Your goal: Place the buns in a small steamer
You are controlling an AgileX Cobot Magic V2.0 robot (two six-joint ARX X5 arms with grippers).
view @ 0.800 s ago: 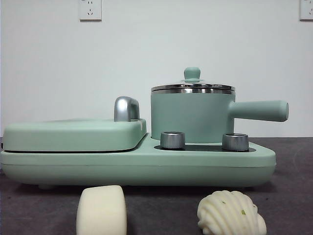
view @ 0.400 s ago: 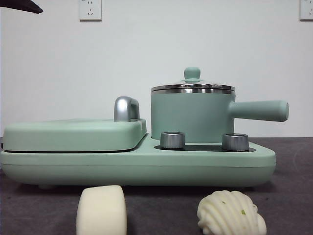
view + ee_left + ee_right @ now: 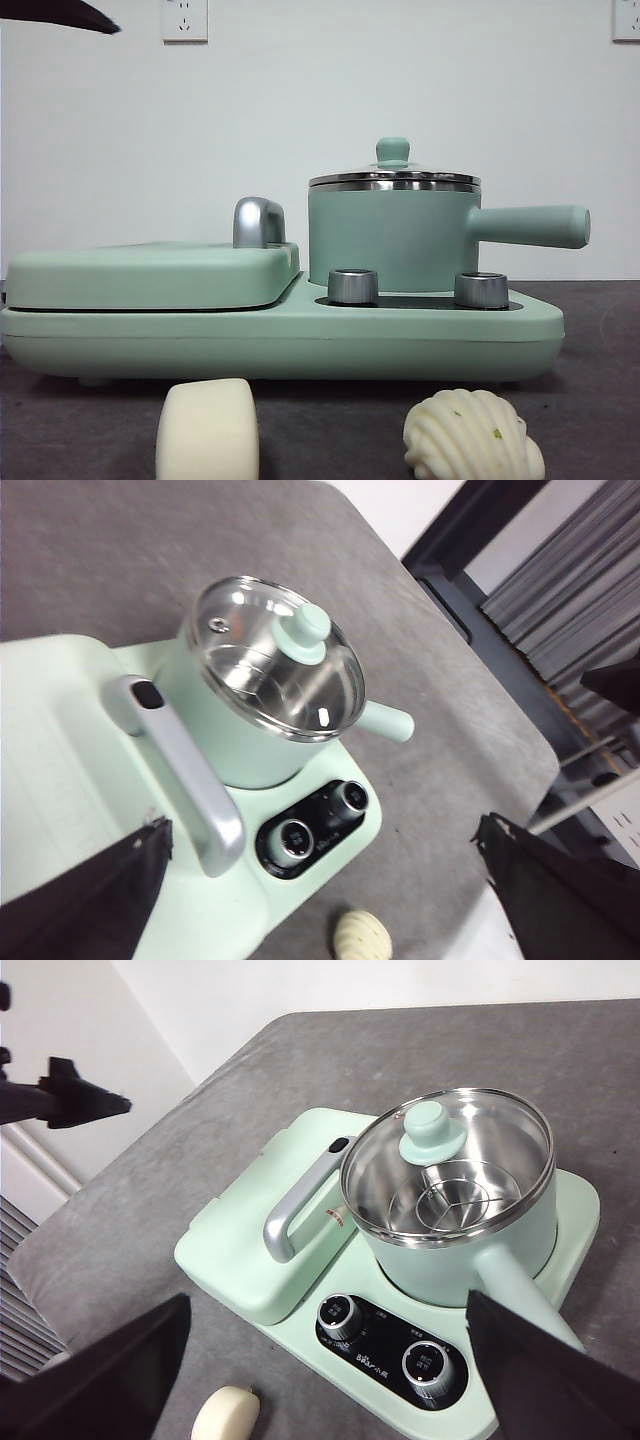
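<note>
Both end effectors — left (image 3: 320, 900), right (image 3: 325, 1370) — hover wide open, holding nothing.

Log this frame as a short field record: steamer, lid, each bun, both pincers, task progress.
steamer: small steamer on the cooker base, side handle pointing away from the griddle
lid: glass lid on, closed; steel rack visible inside, no bun
smooth bun: on the table in front of the base
ridged bun: on the table, apart from the smooth one
left pincer: open, above the cooker, holding nothing
right pincer: open, above the cooker, holding nothing
progress: neither bun picked up, lid not yet removed
</note>
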